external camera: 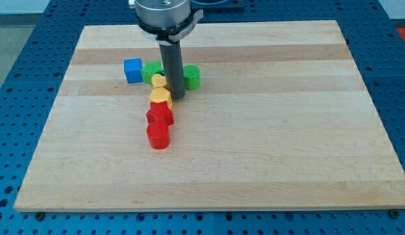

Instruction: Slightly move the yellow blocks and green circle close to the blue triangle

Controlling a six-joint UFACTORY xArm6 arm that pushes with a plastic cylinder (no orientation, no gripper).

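My tip (177, 96) rests on the board just right of two yellow blocks: a small one (159, 81) and a hexagonal one (161, 97) below it. The rod rises from the tip toward the view's top. A green block (191, 76) sits just right of the rod, its shape cylindrical. Another green block (151, 70) sits left of the rod, partly hidden by it. A blue block (132, 70), cube-like, lies to the left of that green block. No blue triangle can be made out.
A red star-like block (160, 115) touches the lower yellow block, and a red cylinder (158, 135) sits below it. The wooden board (268, 130) lies on a blue perforated table (13, 98). The arm's mount (163, 14) hangs at the view's top.
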